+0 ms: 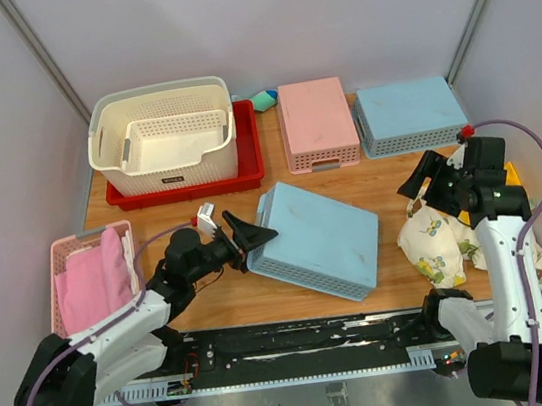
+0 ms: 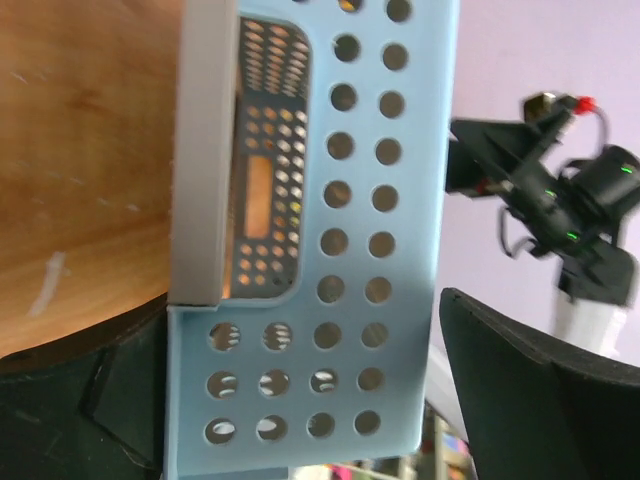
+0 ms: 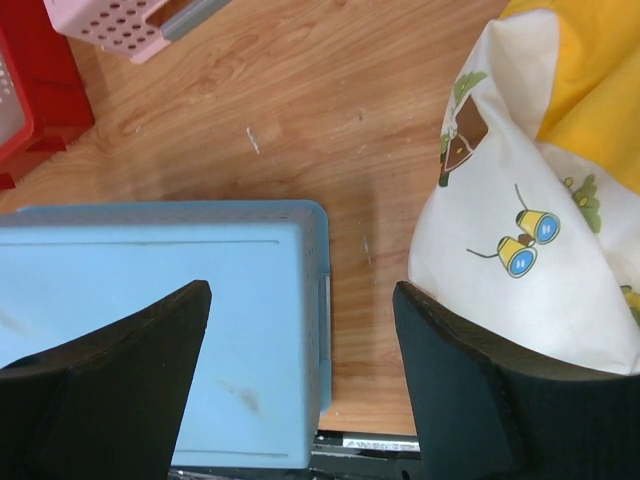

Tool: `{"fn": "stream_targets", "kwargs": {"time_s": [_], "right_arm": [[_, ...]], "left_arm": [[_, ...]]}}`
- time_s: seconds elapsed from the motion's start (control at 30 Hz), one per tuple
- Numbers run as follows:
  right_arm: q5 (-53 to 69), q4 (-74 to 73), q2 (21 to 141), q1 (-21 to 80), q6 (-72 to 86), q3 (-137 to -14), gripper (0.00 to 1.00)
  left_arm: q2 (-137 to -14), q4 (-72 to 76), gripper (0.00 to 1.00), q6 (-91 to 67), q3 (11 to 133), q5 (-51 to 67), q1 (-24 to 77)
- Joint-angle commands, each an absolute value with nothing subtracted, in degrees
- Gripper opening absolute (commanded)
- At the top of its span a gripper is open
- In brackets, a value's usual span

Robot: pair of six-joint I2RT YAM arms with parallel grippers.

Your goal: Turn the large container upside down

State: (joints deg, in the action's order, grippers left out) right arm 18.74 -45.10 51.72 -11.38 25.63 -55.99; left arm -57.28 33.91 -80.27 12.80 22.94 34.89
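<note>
A deep cream perforated basket is at the back left. It stands upright, open side up, inside a shallow red tray (image 1: 251, 165), and a smaller white basket (image 1: 170, 144) sits inside it. Neither gripper is near it. My left gripper (image 1: 246, 237) is open, its jaws straddling the left end wall of the large container, an upside-down light blue basket (image 1: 321, 236) that lies tilted mid-table; that perforated wall (image 2: 360, 200) fills the left wrist view between my gripper (image 2: 310, 400) fingers. My right gripper (image 1: 428, 184) is open and empty, above the bare wood just right of the blue basket (image 3: 150, 300).
An upside-down pink basket (image 1: 317, 124) and another blue one (image 1: 410, 115) stand at the back right. A pink basket holding pink cloth (image 1: 90, 279) is at the near left. A patterned cloth (image 1: 448, 239) lies by the right arm, also in the right wrist view (image 3: 520, 220).
</note>
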Motion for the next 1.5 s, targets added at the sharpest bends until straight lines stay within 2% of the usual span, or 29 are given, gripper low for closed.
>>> {"fn": "stream_targets", "kwargs": {"time_s": [0.0, 0.13, 0.37, 0.6, 0.93, 1.13, 1.33, 1.47], "right_arm": [[20.18, -46.72, 51.43, -8.32, 24.76, -53.35, 0.76], [21.26, -46.03, 52.55, -6.57, 25.33, -51.86, 0.76], [22.06, -45.75, 54.09, -5.37, 25.15, -51.84, 0.77], [21.58, -45.81, 55.03, -5.12, 24.67, -52.37, 0.78], [23.85, -46.77, 56.10, -4.50, 22.81, -53.22, 0.79], [21.07, -46.46, 55.86, -4.09, 23.59, -53.60, 0.79], [20.74, -45.68, 55.68, -4.05, 24.22, -53.38, 0.78], [21.12, -44.34, 54.92, -4.04, 25.14, -52.75, 0.79]], "left_arm": [[-54.27, 0.19, 0.99, -62.73, 20.89, 13.48, 34.54], [-59.15, -8.80, 0.99, -54.28, 25.66, 11.00, 34.56], [-61.28, -10.48, 0.99, -44.82, 29.89, 11.50, 35.86], [-59.20, -15.95, 0.99, -39.34, 34.03, 0.05, 35.95], [-60.56, -10.54, 0.99, -31.02, 40.08, -0.65, 35.95], [-64.58, -5.51, 0.99, -22.80, 45.38, 5.67, 35.95], [-73.46, -1.55, 0.99, -21.35, 50.34, 19.52, 35.97], [-78.60, 1.10, 0.99, -22.51, 52.91, 22.63, 36.01]]}}
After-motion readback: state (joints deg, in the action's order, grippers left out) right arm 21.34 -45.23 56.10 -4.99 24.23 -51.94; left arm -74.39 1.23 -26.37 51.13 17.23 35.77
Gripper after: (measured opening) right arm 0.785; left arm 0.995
